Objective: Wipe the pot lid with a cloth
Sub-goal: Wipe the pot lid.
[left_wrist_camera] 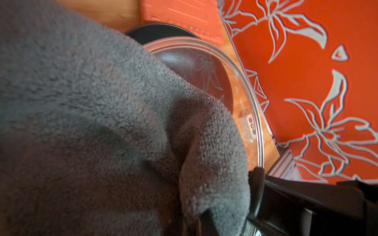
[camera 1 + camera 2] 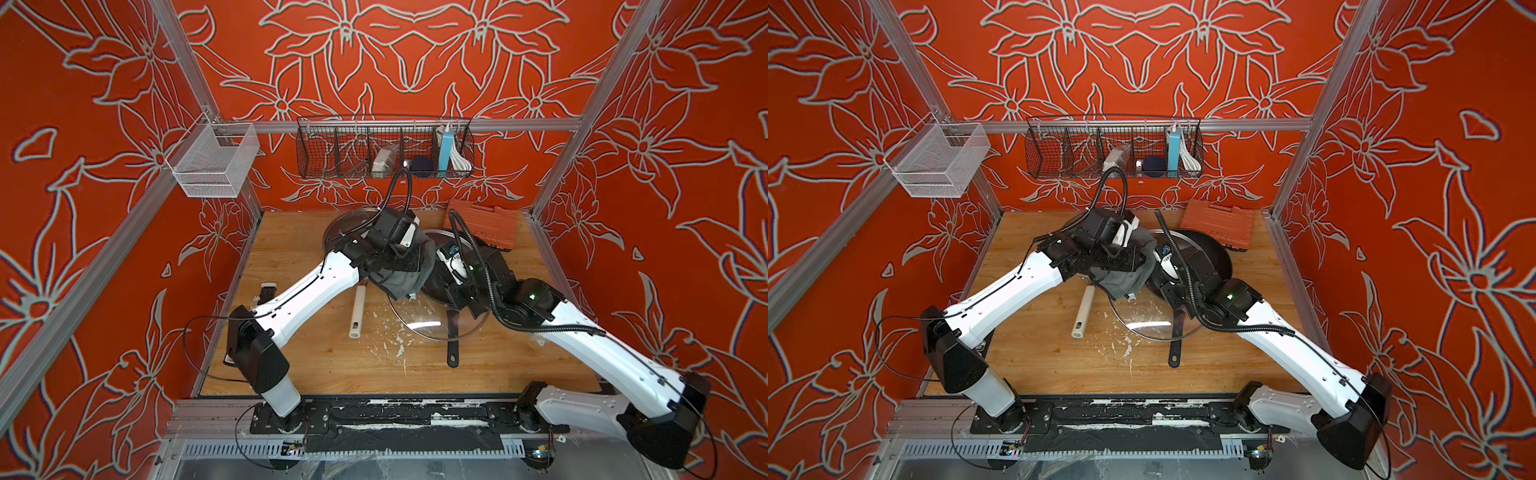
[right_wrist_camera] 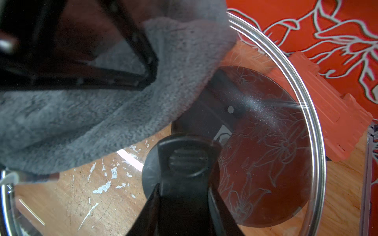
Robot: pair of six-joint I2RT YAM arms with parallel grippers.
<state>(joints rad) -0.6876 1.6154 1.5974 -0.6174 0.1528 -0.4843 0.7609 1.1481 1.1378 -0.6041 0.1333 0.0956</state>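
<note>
The dark grey cloth hangs from my left gripper, which is shut on it; the fingertips are buried in the fabric. The cloth presses against a tilted clear glass lid with a metal rim. My right gripper is shut on that lid's black handle and holds it above the table. Another lid sits at the back, mostly hidden under my left arm. Which of these is the pot lid I cannot tell.
A cream-white bar lies left of the held lid, apart from it. A black pan sits behind the held lid, its handle running beneath it. An orange-red case lies at the back right. Wire baskets hang on the back rail.
</note>
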